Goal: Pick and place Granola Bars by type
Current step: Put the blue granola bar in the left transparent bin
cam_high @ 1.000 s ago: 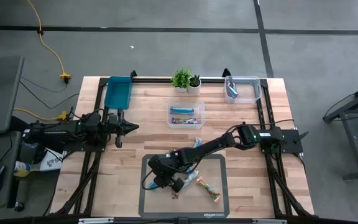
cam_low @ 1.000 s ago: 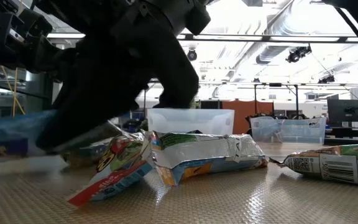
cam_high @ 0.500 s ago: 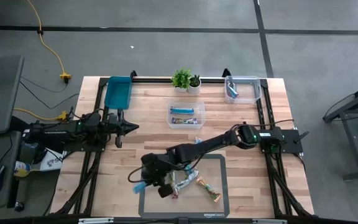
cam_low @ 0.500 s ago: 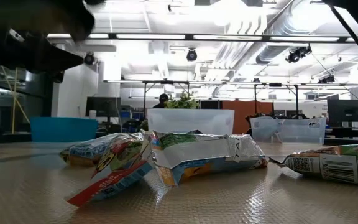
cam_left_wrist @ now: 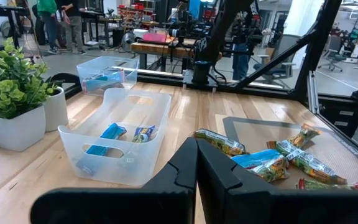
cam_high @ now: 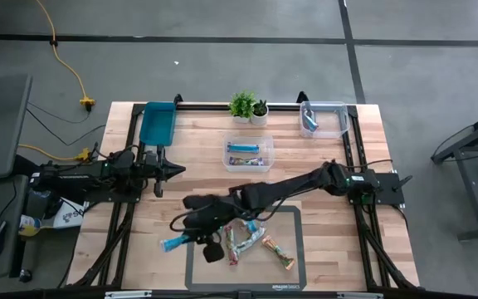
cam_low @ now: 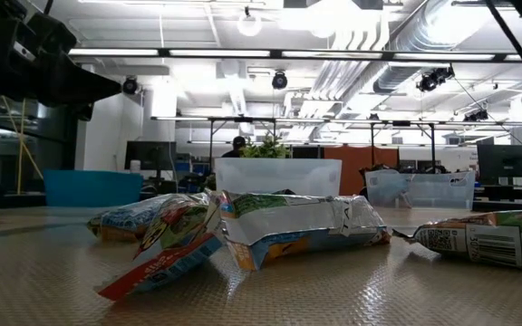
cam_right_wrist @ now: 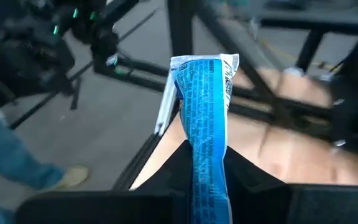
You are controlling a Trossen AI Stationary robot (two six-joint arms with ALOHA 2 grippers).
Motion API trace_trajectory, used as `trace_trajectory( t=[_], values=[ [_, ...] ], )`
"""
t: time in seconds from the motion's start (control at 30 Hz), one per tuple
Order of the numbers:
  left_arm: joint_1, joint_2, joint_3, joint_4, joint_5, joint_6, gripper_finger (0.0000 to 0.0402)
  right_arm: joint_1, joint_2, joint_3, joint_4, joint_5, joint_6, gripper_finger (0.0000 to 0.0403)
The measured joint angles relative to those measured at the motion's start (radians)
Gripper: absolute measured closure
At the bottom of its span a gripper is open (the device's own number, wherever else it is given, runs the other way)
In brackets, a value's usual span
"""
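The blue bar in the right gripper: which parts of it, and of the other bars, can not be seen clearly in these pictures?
- Blue bar, right wrist view: its lower end is hidden between the right gripper's fingers; the print is blurred.
- Same bar, high view: too small to read.
- Bars in the middle bin, high view: too small to tell types.
- Rightmost bar, low view: cut off by the picture's edge.

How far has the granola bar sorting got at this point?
Done: a few bars lie in the middle clear bin, and blue ones in the far right clear bin. In hand: the right gripper is shut on a blue bar, lifted off the mat. Left: several bars on the mat. The left gripper waits shut.
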Motion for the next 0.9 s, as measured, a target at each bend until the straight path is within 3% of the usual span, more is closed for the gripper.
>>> trace_trajectory(
  t=[0.57, 0.9],
  values=[
    [0.0, 0.0, 0.0, 0.0, 0.0, 0.0, 0.04, -0.07, -0.26, 0.011, -0.028, 0.265, 0.039, 0.0367],
    [0.0, 0.0, 0.0, 0.0, 0.0, 0.0, 0.04, -0.122, -0.444, 0.012, -0.035, 0.304, 0.015, 0.0372]
  ],
)
